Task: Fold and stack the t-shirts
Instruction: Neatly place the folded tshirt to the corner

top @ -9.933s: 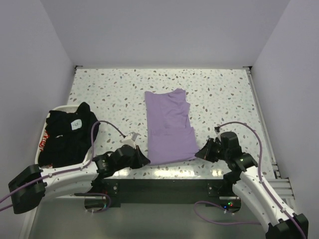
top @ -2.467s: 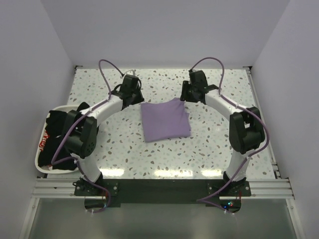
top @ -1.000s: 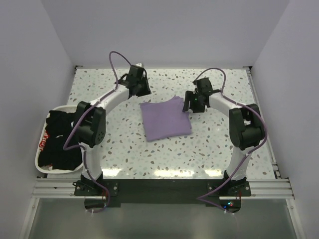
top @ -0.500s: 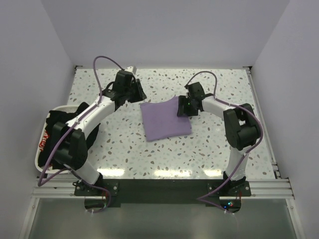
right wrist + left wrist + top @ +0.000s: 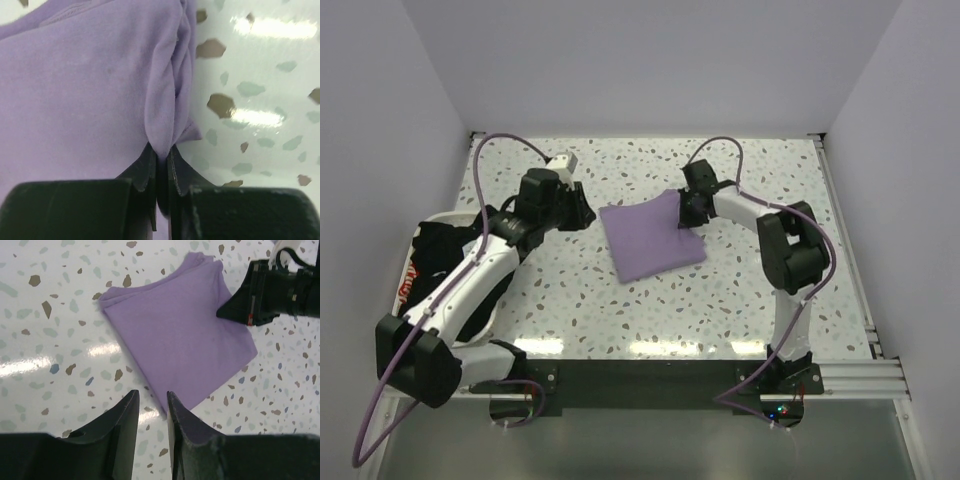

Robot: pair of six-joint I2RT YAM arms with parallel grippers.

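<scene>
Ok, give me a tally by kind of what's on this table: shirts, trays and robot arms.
purple t-shirt: 1
pile of black shirts: 1 (the shirts in it cannot be counted)
white tray: 1
robot arms: 2 (left arm, right arm)
Total: 5

From above, the left arm [image 5: 470, 282] lies across the white tray [image 5: 445, 215], so we see only part of the black shirts [image 5: 432, 248] and a sliver of red print [image 5: 408, 285]; we cannot count them. The right gripper [image 5: 683, 220] is too small there to show its fingers. In its wrist view, the purple shirt [image 5: 75, 90] runs off the top and left edges, and the pinched fold vanishes between the fingers. The left gripper [image 5: 151, 395] is cut by the bottom edge.
</scene>
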